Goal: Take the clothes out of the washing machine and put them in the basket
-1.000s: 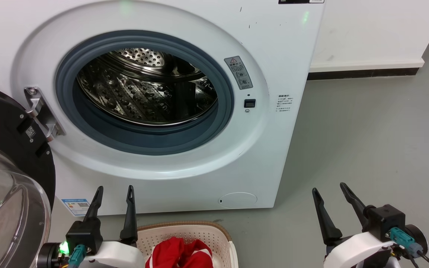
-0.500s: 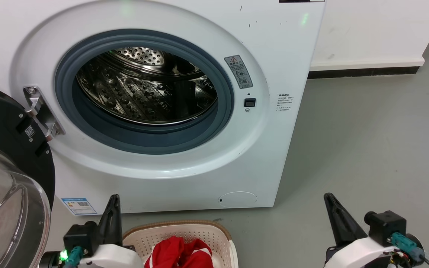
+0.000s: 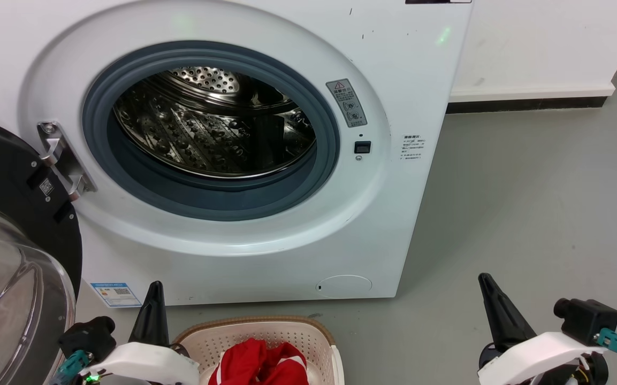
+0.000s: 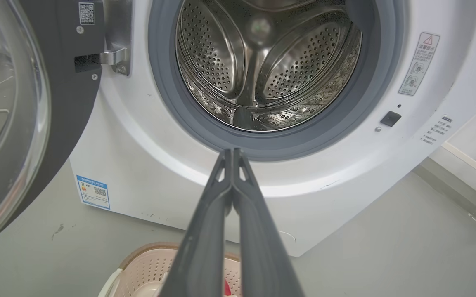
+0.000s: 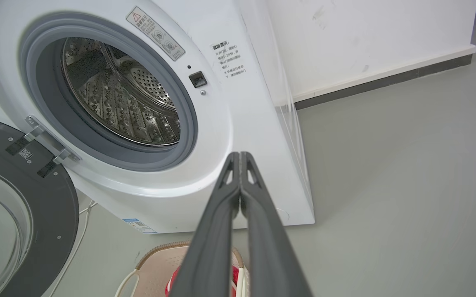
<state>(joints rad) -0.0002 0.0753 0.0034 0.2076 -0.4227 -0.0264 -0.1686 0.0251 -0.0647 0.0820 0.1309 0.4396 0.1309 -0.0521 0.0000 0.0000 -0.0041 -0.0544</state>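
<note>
Plain grey floor (image 3: 527,203), washer (image 3: 222,256) standing on it, basket (image 3: 287,338) sat on the floor just in front.

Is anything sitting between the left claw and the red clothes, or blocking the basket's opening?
Nothing visible does. The red clothes already lie in the open-topped basket, just right of the left claw, with only the basket's rim between them. The washer door hangs open farther left.

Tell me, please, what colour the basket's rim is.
The rim is brown, clearest in the head view.
</note>
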